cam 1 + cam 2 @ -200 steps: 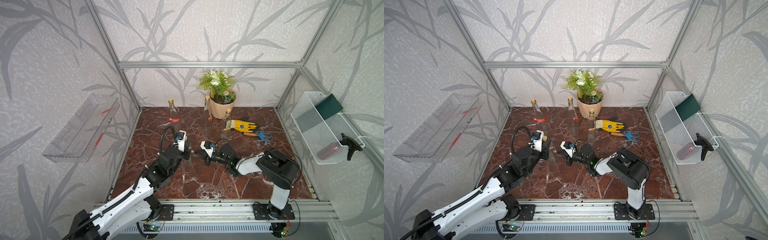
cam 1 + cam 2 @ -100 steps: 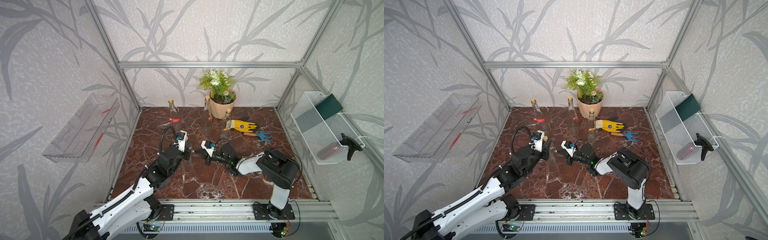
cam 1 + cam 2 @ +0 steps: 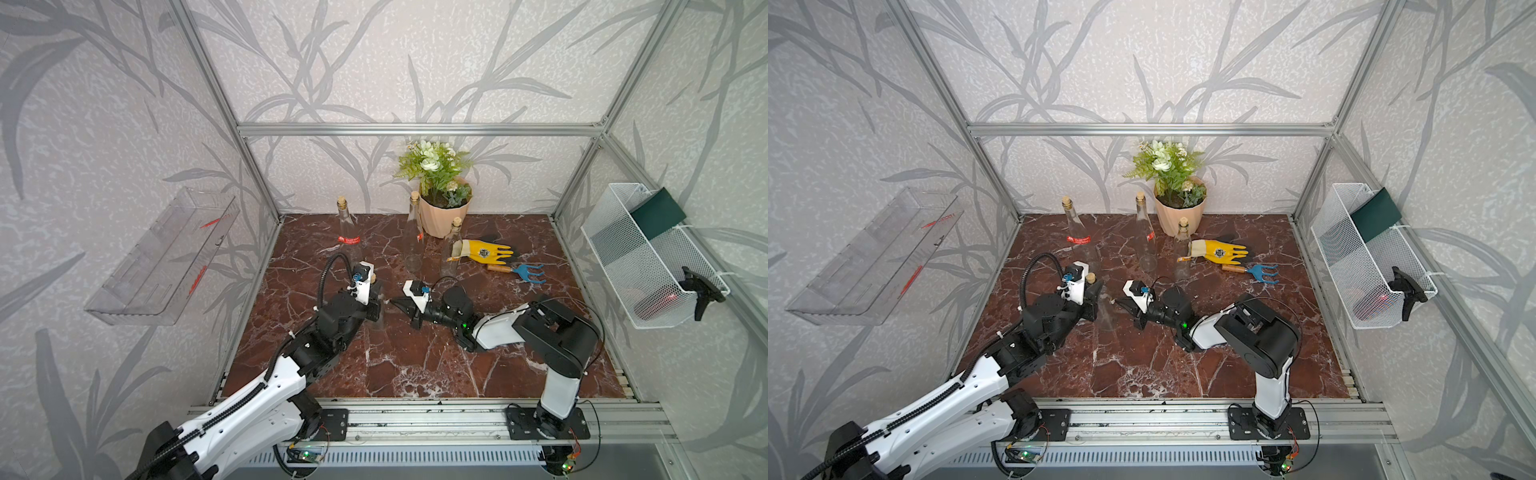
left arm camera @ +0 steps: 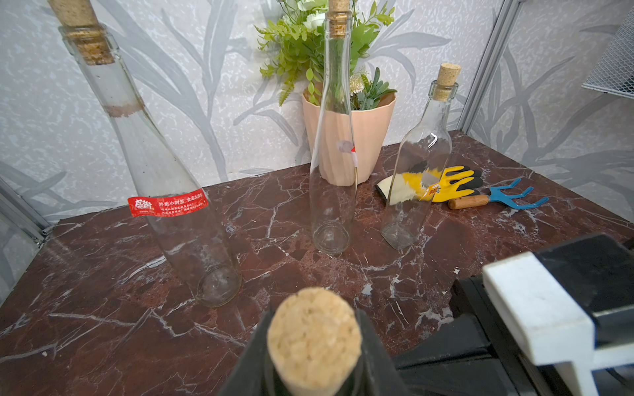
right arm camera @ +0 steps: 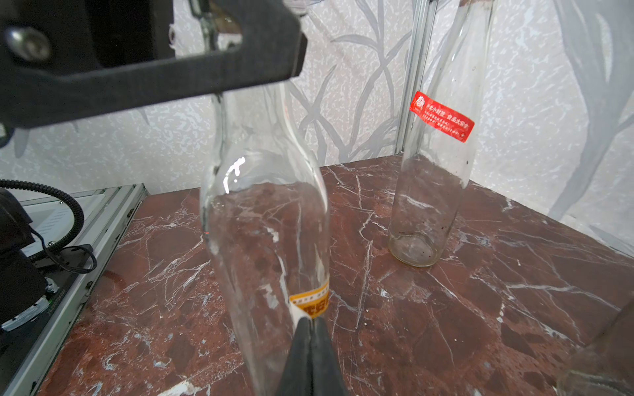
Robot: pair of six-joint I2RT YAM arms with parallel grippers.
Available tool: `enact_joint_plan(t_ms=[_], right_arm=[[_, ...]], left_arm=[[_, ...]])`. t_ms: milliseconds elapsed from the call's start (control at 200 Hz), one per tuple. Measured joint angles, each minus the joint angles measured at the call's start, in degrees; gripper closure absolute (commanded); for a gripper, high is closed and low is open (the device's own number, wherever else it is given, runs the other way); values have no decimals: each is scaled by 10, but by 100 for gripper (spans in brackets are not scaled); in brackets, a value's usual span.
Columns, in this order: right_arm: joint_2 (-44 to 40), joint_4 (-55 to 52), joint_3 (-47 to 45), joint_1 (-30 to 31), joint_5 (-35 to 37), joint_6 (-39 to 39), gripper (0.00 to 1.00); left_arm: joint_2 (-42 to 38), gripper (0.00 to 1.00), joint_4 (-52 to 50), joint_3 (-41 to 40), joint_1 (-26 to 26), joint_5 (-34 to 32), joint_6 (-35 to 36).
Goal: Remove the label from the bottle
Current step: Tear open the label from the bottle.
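- Both arms: pose nearly matches the frames from a second ago and half a second ago in both top views. I see only a slight shift.
- So little visible progress on the peel in that window. It looks like the start of a slow pull.
- Clear glass bottle (image 5: 264, 212): stands on the marble tabletop (image 3: 415, 365), front-centre, between the two arms. Same spot as earlier.
- left gripper (image 3: 1095, 296): fingers clamped on the bottle's neck just below the cork (image 4: 314, 337), steadying it. Grip unchanged.
- right gripper (image 5: 310, 325): jaws fully shut, tips together, pinching the lower edge of the orange label (image 5: 310, 301). The tips have moved slightly away from the bottle.
- Label: sits low on the bottle's body, and most of it is on the glass. A white sliver beside the tips may be a lifted corner, but I can't confirm that.
- My read: both grips are set and the pull has just begun. The next move needs the right tips drawn further away from the glass while the left holds the neck. The risk is that the pinch slips or tears off just the corner.
- The red-labelled bottle (image 3: 348, 239) at the back is untouched, same place as before.
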Motion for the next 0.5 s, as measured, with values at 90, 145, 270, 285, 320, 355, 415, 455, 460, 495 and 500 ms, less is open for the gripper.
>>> enact_joint_plan(t_ms=[90, 145, 270, 285, 320, 355, 415, 455, 460, 495, 500], right_arm=[[0, 0, 0, 0, 2, 0, 100], [0, 0, 0, 0, 4, 1, 100], [0, 0, 0, 0, 11, 1, 100], [0, 0, 0, 0, 11, 1, 100], [0, 0, 0, 0, 13, 1, 100], [0, 0, 0, 0, 14, 1, 100], [0, 0, 0, 0, 15, 1, 100], [0, 0, 0, 0, 17, 1, 100], [0, 0, 0, 0, 17, 1, 100], [0, 0, 0, 0, 19, 1, 100], [0, 0, 0, 0, 19, 1, 100]], left_arm=[[-1, 100, 0, 0, 0, 0, 0], [-1, 100, 0, -1, 0, 0, 0], [-2, 100, 2, -2, 0, 0, 0], [-2, 100, 2, -2, 0, 0, 0], [-2, 100, 2, -2, 0, 0, 0], [-2, 100, 2, -3, 0, 0, 0], [-3, 100, 2, -3, 0, 0, 0], [-3, 100, 2, -3, 0, 0, 0], [-3, 100, 3, -3, 0, 0, 0], [-3, 100, 2, -3, 0, 0, 0], [-3, 100, 3, -3, 0, 0, 0]])
